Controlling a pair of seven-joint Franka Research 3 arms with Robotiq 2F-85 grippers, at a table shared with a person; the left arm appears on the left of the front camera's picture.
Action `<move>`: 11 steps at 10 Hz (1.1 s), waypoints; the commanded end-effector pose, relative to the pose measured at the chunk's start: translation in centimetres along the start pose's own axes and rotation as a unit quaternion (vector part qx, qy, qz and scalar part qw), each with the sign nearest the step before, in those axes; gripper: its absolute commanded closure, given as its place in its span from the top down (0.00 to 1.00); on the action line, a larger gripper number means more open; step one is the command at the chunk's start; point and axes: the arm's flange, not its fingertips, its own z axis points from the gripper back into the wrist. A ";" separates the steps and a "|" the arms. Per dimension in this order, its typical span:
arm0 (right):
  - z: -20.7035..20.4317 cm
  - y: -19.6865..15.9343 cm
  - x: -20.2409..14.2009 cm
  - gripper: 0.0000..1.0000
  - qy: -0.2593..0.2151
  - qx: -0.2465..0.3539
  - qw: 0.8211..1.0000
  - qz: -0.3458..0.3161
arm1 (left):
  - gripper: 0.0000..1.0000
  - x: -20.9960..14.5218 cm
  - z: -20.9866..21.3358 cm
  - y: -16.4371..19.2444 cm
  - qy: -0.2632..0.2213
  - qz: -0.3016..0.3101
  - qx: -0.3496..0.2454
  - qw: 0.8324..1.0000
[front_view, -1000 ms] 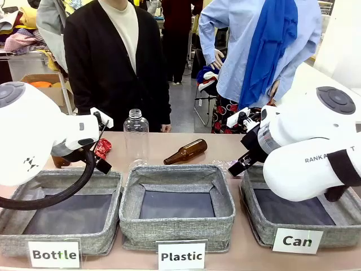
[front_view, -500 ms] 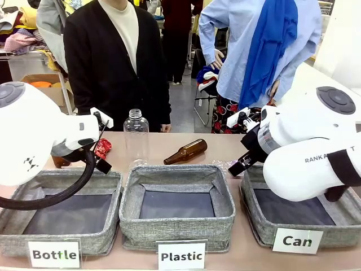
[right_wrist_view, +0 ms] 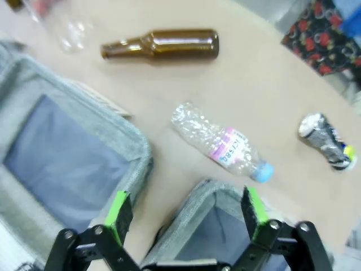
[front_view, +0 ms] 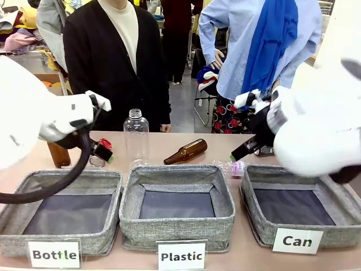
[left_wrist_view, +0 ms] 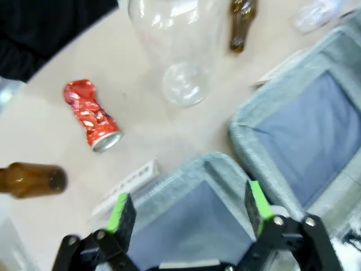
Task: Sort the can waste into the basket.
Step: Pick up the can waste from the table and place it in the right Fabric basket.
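Left fingers and right fingers — both spread, empty — have lifted since before.

A robot test lab, set up in a room that also stores clothing. A white left arm at nine o'clock and a white right arm at three o'clock flank a beige tabletop. At six o'clock stand three grey, card-labelled sorting bins: the "Bottle" basket, the "Plastic" basket and the "Can" basket. A person stands at twelve o'clock. Behind, heaped clothes and a cardboard box lie at ten o'clock.
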 end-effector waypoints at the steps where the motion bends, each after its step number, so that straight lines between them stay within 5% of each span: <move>1: 6.4 -0.4 0.5 1.00 0.017 0.046 0.994 -0.093 | 1.00 -2.1 7.1 0.8 -0.006 0.014 -0.075 0.997; 4: 12.9 -3.6 -4.0 1.00 0.036 0.159 0.973 -0.165 | 1.00 -9.7 15.0 2.9 -0.062 0.001 -0.169 0.984; 6: 15.6 -8.3 -8.4 1.00 0.018 0.228 0.945 -0.233 | 1.00 -16.3 18.7 7.7 -0.140 0.068 -0.225 0.962; 8: 15.6 -14.2 -13.6 1.00 -0.023 0.280 0.901 -0.330 | 1.00 -22.6 18.1 12.5 -0.218 0.165 -0.283 0.919; 11: 14.3 -20.8 -20.4 1.00 -0.092 0.329 0.820 -0.460 | 1.00 -27.6 12.6 17.1 -0.246 0.308 -0.333 0.856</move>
